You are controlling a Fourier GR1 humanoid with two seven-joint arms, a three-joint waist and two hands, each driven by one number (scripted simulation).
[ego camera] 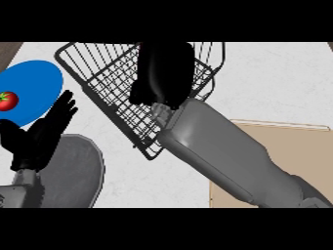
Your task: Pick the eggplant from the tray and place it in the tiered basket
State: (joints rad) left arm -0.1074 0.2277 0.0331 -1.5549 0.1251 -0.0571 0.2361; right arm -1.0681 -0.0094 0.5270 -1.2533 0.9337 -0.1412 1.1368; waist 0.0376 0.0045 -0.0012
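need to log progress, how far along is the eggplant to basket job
Pickup looks done: the tan tray shows no eggplant. In hand: the right hand is over the wire basket, but the eggplant isn't visible. Left: the release. The left hand rests open.

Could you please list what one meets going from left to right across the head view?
Tomato on the blue plate → left hand → wire basket → right hand over the basket → tan tray.
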